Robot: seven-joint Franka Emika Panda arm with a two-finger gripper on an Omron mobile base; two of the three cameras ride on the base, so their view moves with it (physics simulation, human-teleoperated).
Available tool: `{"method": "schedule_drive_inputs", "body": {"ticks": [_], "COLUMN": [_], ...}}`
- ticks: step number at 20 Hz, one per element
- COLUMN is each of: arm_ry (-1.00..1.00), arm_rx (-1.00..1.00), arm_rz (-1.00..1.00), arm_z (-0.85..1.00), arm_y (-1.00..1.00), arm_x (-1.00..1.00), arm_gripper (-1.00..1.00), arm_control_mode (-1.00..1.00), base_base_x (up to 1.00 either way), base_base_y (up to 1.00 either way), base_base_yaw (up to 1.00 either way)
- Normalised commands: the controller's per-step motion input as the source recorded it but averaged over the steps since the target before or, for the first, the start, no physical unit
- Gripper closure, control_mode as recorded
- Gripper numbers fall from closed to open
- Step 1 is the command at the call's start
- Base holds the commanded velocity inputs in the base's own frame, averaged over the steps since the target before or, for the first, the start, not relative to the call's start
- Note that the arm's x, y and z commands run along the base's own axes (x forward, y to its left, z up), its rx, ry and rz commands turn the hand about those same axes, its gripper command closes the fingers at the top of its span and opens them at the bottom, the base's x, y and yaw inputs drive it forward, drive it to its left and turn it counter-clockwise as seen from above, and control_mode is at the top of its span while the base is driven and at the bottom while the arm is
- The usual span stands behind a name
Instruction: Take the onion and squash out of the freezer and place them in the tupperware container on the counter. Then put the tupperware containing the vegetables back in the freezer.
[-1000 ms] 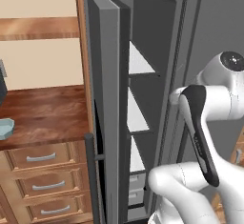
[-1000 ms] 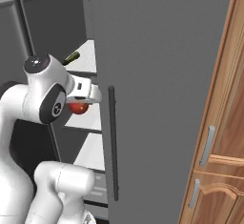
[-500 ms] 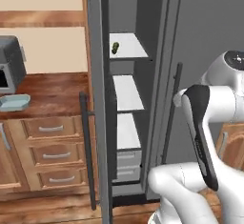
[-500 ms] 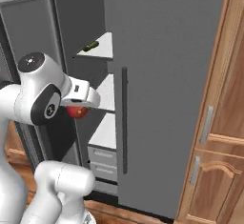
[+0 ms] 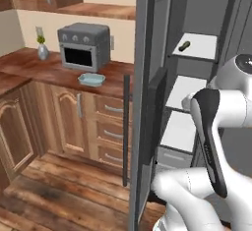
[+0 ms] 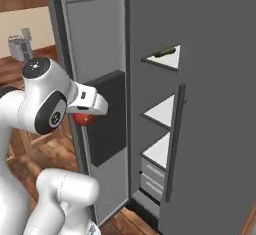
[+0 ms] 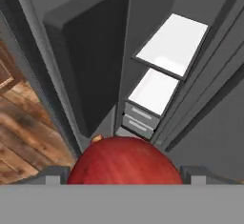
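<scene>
One onion [image 7: 125, 162] sits right at the gripper [image 6: 86, 112], clamped there: in the hand view the red ball bulges up between the two finger tips, and in the right base view it shows as a red patch [image 6: 83, 119] tucked directly under the white hand. The hand hangs in front of the open freezer [image 6: 150, 69], level with the dark bin on the inside of its swung-out door [image 6: 95, 99].

The squash [image 5: 184, 46] lies on the top white shelf inside the freezer, well above and behind the gripper; from the right base view it is a dark green sliver [image 6: 164, 52] at that shelf's left side. Two more white shelves sit below it, with grey drawers [image 7: 139, 118] at the bottom.

Off to the left in the left base view, the tupperware [image 5: 91, 79] rests on the counter [image 5: 29, 65], just in front of the grey toaster oven [image 5: 83, 46] and well apart from the gripper and onion. A small vase [image 5: 42, 51] stands on the counter left of the oven.
</scene>
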Motion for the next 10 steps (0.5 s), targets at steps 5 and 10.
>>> {"method": "schedule_drive_inputs", "body": {"ticks": [5, 10], "arm_ry": [0.0, 0.0], "arm_rx": [0.0, 0.0], "arm_rz": [0.0, 0.0], "arm_z": [0.0, 0.0], "arm_y": [0.0, 0.0], "arm_x": [0.0, 0.0], "arm_gripper": [1.0, 1.0], "arm_control_mode": [1.0, 1.0], "base_base_x": [-0.8, -0.32], "base_base_y": [0.02, 0.54], "base_base_yaw": [0.68, 0.48]}}
